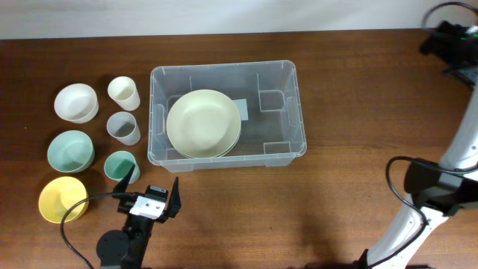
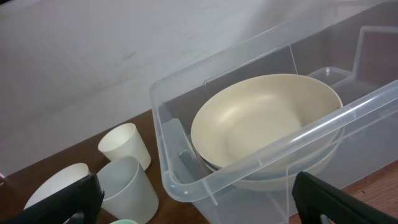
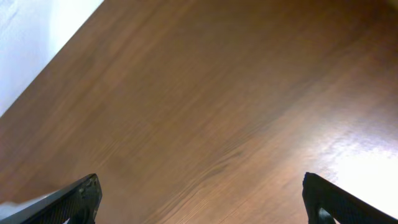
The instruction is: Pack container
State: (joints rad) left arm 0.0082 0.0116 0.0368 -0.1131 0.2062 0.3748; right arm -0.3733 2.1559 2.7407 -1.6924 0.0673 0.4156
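The container (image 1: 296,104) is a large clear plastic bin at the table's middle. It holds a cream plate (image 1: 203,123) stacked on another dish at its left end. My left gripper (image 1: 153,188) is open and empty, just in front of the bin's near left corner. In the left wrist view the bin's corner rim (image 2: 180,180) and the cream plate (image 2: 267,124) lie ahead of the open fingers (image 2: 199,202). My right gripper (image 1: 447,36) is at the far right back, open and empty over bare wood (image 3: 199,199).
Left of the bin stand a white bowl (image 1: 76,102), white cup (image 1: 123,93), grey cup (image 1: 123,128), green bowl (image 1: 71,151), teal cup (image 1: 119,166) and yellow bowl (image 1: 63,199). The white cup (image 2: 124,144) and grey cup (image 2: 127,186) show in the left wrist view.
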